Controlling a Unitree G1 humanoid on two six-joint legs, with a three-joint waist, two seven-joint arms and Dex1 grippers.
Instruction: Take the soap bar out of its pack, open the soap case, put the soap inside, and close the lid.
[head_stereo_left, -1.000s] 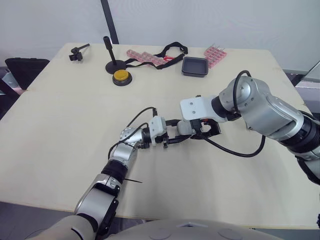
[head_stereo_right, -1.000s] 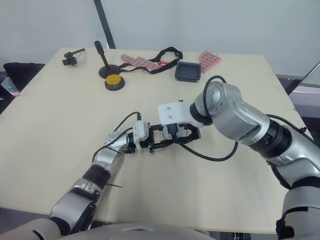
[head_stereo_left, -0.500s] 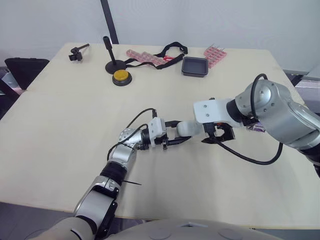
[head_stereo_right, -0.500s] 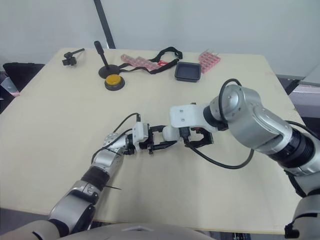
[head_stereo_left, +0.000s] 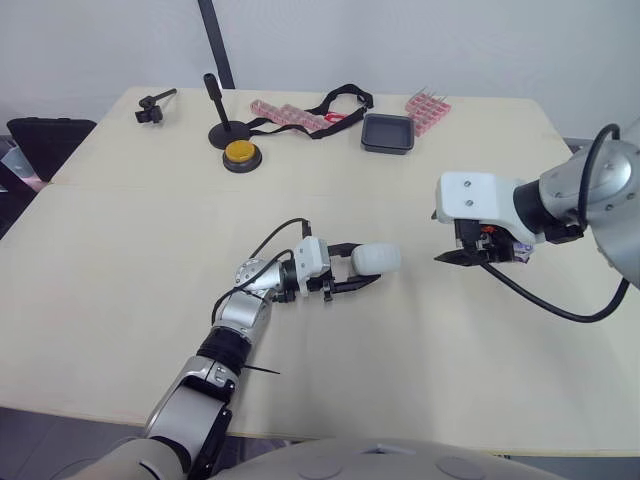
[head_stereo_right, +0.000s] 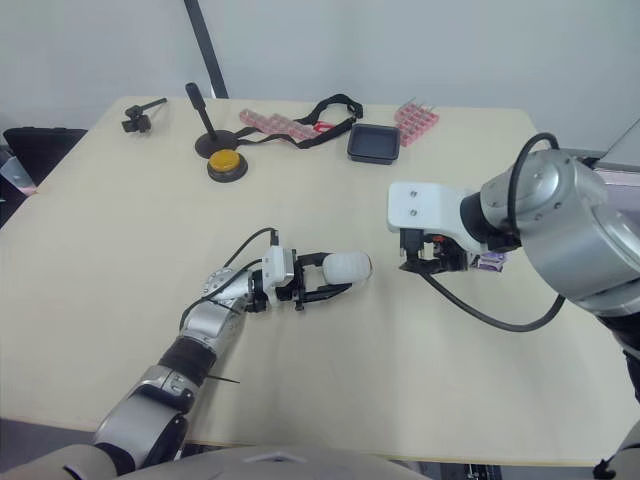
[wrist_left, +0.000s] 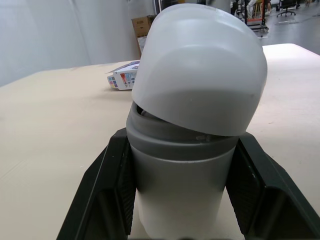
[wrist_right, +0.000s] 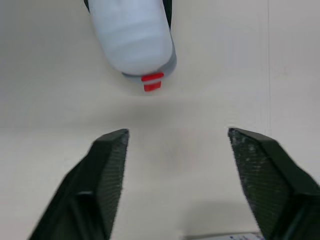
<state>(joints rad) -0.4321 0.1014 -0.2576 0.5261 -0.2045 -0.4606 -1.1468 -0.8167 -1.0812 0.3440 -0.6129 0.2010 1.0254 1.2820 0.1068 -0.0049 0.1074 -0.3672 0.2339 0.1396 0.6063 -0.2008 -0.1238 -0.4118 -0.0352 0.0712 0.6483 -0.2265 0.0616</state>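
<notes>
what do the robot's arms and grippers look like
Both arms are silver-grey rounded segments with black joints: left arm, right arm. White boxy wrist blocks, looping black cables, and two black wedge-shaped fingers on the left gripper and right gripper.

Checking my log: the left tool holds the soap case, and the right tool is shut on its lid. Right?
No: the left tool holds the soap case, but the right tool is open, clear of it; right wrist view.

Silver arms (head_stereo_right: 560, 215) bear white wrist blocks (head_stereo_right: 425, 205), black cables (head_stereo_right: 505, 325), seemingly textured fingers (wrist_right: 262, 170)
</notes>
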